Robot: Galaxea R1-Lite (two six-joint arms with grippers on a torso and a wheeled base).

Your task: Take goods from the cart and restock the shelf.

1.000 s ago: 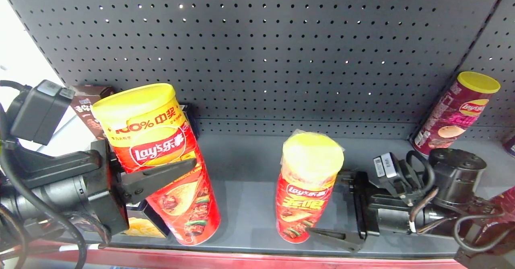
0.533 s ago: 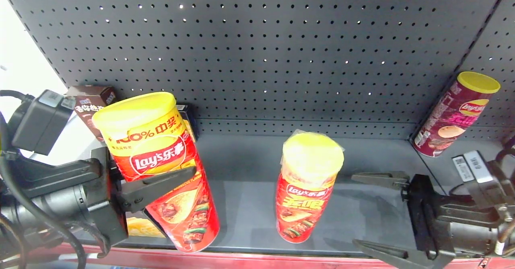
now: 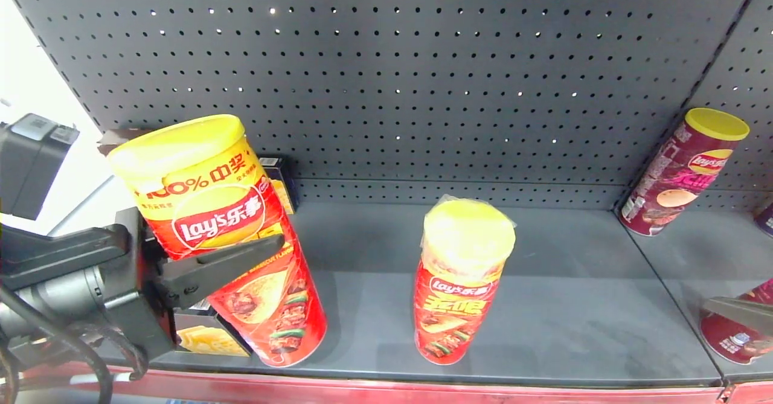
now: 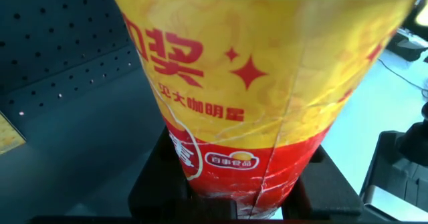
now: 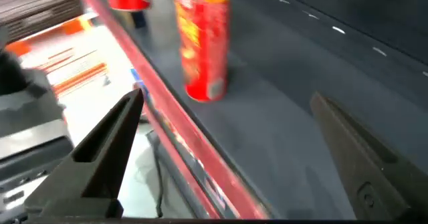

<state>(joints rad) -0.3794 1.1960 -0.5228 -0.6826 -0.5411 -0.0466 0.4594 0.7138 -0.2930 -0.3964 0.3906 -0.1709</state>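
Note:
A tall red and yellow chip can (image 3: 223, 235) hangs tilted at the left of the grey shelf (image 3: 574, 307), its base just above the shelf's front. My left gripper (image 3: 241, 235) is shut on its middle; the can (image 4: 247, 103) is close up in the left wrist view. A shorter red chip can (image 3: 462, 283) with a yellow lid stands upright mid-shelf, free of both grippers. My right gripper (image 5: 234, 150) is open and empty, off the shelf's front right, with that can (image 5: 200, 43) farther off. One of its fingers (image 3: 740, 313) shows at the right edge.
A purple can (image 3: 685, 171) stands at the back right, and a maroon can (image 3: 737, 331) stands at the front right. Small boxes (image 3: 202, 337) sit behind the held can. A pegboard wall (image 3: 392, 78) backs the shelf; a red lip (image 3: 423, 389) runs along its front.
My right gripper has drawn back to the right, almost out of the head view. The left gripper has shifted left and slightly up with the tall can.

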